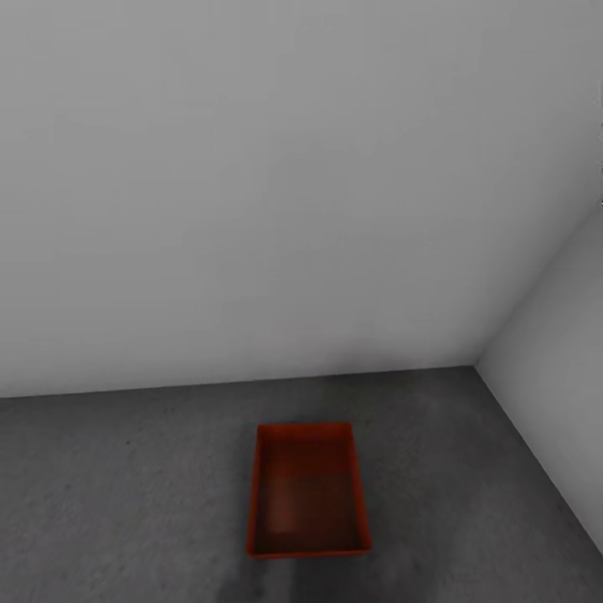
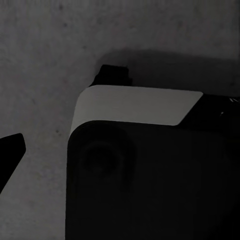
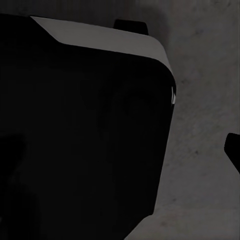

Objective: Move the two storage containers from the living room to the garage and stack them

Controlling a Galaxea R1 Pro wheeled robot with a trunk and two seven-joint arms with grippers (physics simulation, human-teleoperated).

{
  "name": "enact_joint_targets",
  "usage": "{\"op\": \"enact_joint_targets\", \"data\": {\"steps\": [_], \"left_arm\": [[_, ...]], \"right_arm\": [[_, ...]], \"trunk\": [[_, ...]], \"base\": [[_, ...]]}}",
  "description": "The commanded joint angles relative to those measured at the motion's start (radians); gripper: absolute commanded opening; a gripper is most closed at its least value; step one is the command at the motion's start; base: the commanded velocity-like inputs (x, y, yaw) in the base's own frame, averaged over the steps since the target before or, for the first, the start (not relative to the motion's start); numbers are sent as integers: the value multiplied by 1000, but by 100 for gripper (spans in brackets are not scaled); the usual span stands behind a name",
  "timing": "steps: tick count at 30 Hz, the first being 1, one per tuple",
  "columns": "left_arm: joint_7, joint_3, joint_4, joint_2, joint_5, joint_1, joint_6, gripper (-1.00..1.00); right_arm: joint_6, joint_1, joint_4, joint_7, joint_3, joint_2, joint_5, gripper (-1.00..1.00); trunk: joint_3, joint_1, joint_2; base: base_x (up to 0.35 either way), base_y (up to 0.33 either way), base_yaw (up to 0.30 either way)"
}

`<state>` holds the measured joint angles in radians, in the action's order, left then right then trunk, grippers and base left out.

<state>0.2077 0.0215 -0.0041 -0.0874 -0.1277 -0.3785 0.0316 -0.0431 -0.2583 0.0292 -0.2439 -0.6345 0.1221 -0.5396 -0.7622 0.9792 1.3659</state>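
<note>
We see our dark base with its pale panel [image 2: 135, 105] over the mottled grey concrete floor [image 2: 40, 60], one dark claw fingertip [image 2: 10, 150] beside it.

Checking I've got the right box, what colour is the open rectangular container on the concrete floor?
Orange-red, the open rectangular container shows best in the head view.
</note>
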Motion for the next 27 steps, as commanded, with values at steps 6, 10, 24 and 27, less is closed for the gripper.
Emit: {"op": "enact_joint_targets", "data": {"steps": [6, 10, 24, 27], "left_arm": [[2, 3, 0, 0, -8, 0, 2, 100], [2, 3, 0, 0, -7, 0, 2, 100], [2, 3, 0, 0, -9, 0, 2, 100], [2, 3, 0, 0, -8, 0, 2, 100]], "right_arm": [[-5, -1, 3, -1, -8, 1, -10, 100], [-5, -1, 3, -1, -8, 1, -10, 100], [-6, -1, 3, 0, -8, -1, -10, 100], [-6, -1, 3, 0, -8, 0, -10, 100]], "trunk": [[9, 0, 0], [15, 0, 0], [37, 0, 0], [42, 0, 0]], "base": [[0, 0, 0], [0, 0, 0], [0, 0, 0], [0, 0, 0]]}}
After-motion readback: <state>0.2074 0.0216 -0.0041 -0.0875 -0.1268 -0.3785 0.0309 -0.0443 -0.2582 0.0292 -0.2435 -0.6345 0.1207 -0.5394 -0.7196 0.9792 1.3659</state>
